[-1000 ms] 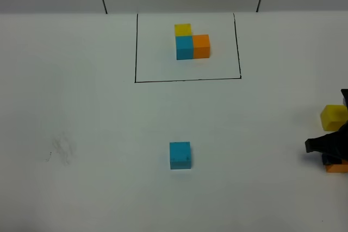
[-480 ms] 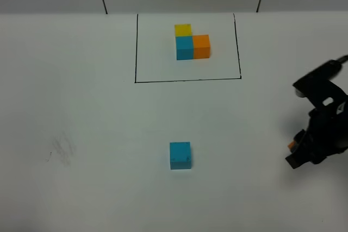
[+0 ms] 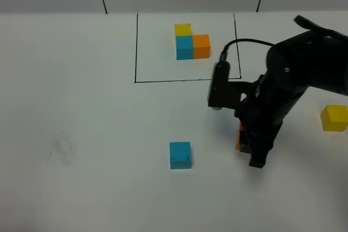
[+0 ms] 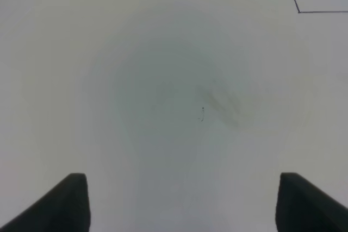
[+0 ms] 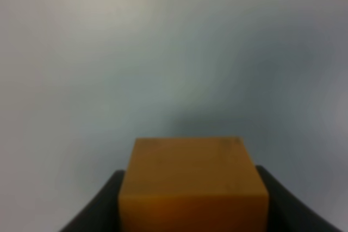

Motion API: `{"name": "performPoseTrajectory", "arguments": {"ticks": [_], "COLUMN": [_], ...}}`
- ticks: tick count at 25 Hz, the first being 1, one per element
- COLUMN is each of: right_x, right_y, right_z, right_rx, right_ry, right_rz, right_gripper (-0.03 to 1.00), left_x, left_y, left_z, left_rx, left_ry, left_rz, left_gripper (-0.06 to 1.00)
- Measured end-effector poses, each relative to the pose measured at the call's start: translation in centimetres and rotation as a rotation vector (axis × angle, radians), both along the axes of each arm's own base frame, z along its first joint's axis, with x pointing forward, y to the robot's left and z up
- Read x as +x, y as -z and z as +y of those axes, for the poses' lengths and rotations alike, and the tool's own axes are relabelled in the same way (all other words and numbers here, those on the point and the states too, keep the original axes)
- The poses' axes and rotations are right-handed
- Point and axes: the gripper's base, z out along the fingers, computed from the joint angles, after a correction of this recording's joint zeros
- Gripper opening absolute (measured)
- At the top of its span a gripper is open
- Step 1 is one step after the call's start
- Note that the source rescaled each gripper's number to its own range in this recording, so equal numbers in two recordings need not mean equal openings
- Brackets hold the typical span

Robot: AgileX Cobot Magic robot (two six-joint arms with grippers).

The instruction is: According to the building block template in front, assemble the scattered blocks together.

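High view: the template (image 3: 191,42) sits framed near the table's (image 3: 81,107) far edge. The blue cube (image 3: 180,155) lies alone mid-table toward the near edge, the yellow cube (image 3: 333,118) by the right edge, and the right gripper (image 3: 249,146) hangs between them carrying the orange cube (image 3: 238,137); nothing is joined yet, so two placements remain, I judge. Left wrist: the left gripper (image 4: 185,205) is spread wide over bare table, grasping nothing. Right wrist: fingers (image 5: 106,210) are clamped on both sides of the orange cube; no containers anywhere.
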Motion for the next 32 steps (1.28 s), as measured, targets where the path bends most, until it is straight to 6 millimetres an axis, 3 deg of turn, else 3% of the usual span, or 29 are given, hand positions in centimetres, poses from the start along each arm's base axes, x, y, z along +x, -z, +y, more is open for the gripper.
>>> {"name": "performPoseTrajectory", "arguments": {"ticks": [5, 10, 23, 32], "right_x": [0.6, 0.5, -0.5, -0.3], "right_y": [0.7, 1.6, 2.2, 4.0], "right_z": [3.3, 5.2, 7.2, 7.6], "right_rx": [-0.01, -0.018, -0.006, -0.002], "right_ry": [-0.116, -0.169, -0.223, -0.209], "right_rz": [-0.013, -0.005, -0.017, 0.001], "right_gripper": [0.03, 0.03, 0.03, 0.03], "left_x": [0.0, 0.0, 0.0, 0.0], "left_y": [0.0, 0.0, 0.0, 0.0], "left_z": [0.0, 0.0, 0.0, 0.0], "left_rx": [-0.006, -0.006, -0.006, -0.006], "left_ry": [-0.004, -0.004, -0.004, -0.004], "left_rz": [0.0, 0.0, -0.001, -0.001], "left_gripper": [0.58, 0.58, 0.58, 0.57]}}
